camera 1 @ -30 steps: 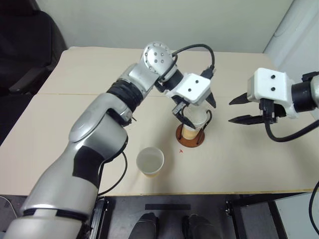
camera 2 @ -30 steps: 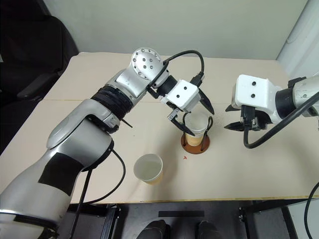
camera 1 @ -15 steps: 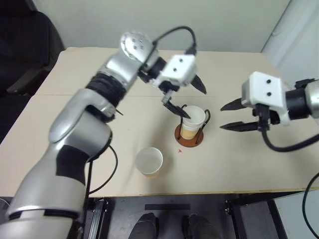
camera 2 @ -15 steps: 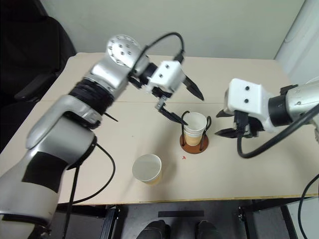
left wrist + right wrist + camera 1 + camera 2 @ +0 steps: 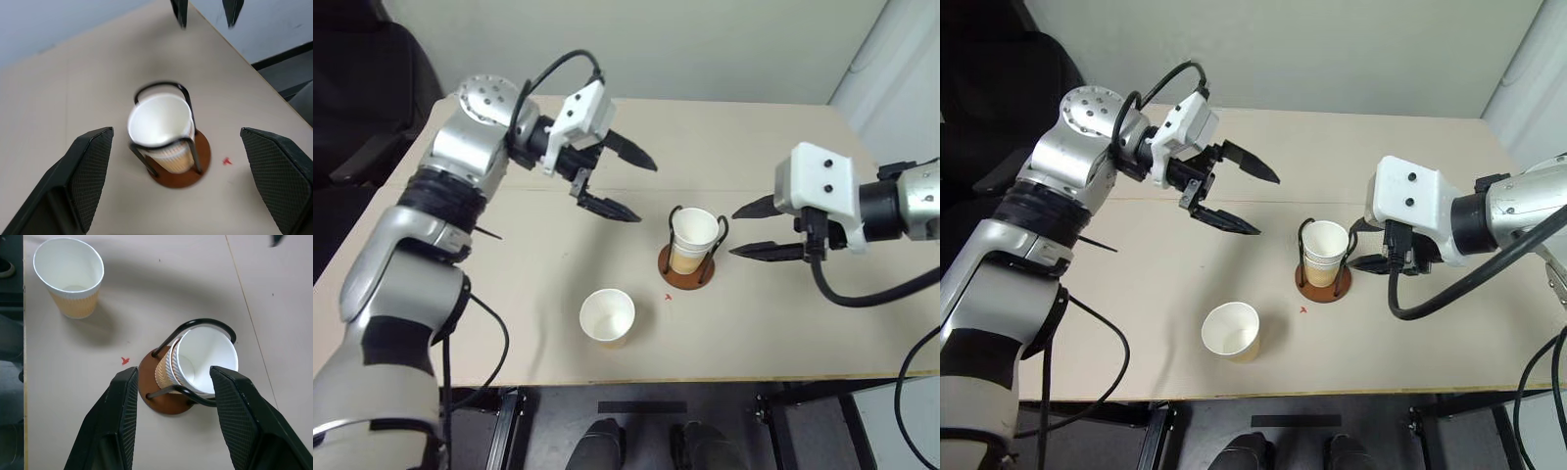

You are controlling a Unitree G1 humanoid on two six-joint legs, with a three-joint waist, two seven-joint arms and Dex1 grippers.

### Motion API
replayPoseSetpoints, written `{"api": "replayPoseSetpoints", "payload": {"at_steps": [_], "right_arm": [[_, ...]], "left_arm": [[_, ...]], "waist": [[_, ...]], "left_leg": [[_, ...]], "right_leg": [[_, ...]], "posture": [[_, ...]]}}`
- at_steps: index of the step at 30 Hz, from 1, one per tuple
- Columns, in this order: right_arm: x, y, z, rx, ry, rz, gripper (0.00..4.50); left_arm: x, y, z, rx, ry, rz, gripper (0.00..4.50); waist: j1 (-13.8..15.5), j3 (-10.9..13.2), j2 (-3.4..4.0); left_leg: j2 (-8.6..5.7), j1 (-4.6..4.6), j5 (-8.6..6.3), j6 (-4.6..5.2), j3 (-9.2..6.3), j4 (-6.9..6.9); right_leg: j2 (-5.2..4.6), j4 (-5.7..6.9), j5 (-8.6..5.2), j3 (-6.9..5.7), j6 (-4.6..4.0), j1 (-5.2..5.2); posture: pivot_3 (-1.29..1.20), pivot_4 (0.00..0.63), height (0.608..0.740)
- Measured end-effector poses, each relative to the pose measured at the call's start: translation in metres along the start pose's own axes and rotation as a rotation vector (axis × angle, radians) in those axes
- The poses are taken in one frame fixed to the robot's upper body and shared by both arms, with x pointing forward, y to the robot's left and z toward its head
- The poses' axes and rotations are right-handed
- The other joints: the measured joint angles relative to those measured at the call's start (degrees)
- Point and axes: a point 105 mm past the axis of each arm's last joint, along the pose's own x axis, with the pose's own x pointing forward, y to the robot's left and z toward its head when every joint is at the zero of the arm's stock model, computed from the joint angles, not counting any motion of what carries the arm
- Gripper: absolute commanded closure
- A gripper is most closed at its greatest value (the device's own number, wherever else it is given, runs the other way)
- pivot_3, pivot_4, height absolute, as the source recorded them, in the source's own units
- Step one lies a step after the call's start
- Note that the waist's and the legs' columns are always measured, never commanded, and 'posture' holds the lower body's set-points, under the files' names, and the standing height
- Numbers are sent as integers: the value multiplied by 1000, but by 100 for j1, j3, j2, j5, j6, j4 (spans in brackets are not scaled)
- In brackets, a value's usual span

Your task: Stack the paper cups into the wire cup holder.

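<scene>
Left tool (image 5: 617,183), wide and empty, has drawn back from the holder (image 5: 687,266), leaving cups (image 5: 693,238) nested there; right tool (image 5: 756,229) half-open beside holder, one cup (image 5: 607,317) loose on counter (image 5: 783,323).

Left gripper (image 5: 619,182) raised, black fingers spread wide and empty, pointing toward the right gripper (image 5: 754,229) and slightly downward; silver forearm bent back from it, cable looping over the wrist. Right gripper held level opposite, fingers parted, nothing between them, tips aimed back at the left gripper; white wrist housing behind the fingers, black cable hanging under.
</scene>
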Motion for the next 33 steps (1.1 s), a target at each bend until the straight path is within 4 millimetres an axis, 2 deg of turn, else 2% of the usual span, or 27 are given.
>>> {"api": "replayPoseSetpoints", "payload": {"at_steps": [10,15,19,28,33], "right_arm": [[7,5,6,-10,-38,18,2200],[7,9,5,2,-32,44,2200],[7,12,4,5,-25,62,2200],[8,12,-1,6,-15,92,2200],[10,10,-4,5,-16,103,2200]], "left_arm": [[-18,-17,-10,-91,14,29,39],[-30,-28,-4,-50,75,17,39],[-26,-37,-5,-33,97,-20,39],[-25,-50,15,16,100,-74,39],[-20,-60,1,-2,144,-105,39]], "waist": [[-40,0,0],[-58,0,2],[-58,-1,3],[-78,0,4],[-99,0,4]], "left_leg": [[-4,3,2,-1,-1,-4],[-2,6,2,-1,-3,-10],[-3,9,2,-1,-2,-9],[-3,12,2,-1,-3,-13],[-2,17,3,-3,-4,-16]], "right_leg": [[0,-1,0,-2,0,1],[-3,-4,-1,2,-1,2],[-2,-3,-1,0,-1,7],[-4,-4,-1,1,-2,9],[-3,-2,-1,2,-2,10]], "posture": [[0,150,740],[0,150,740],[0,150,740],[0,150,740],[0,150,740]]}}
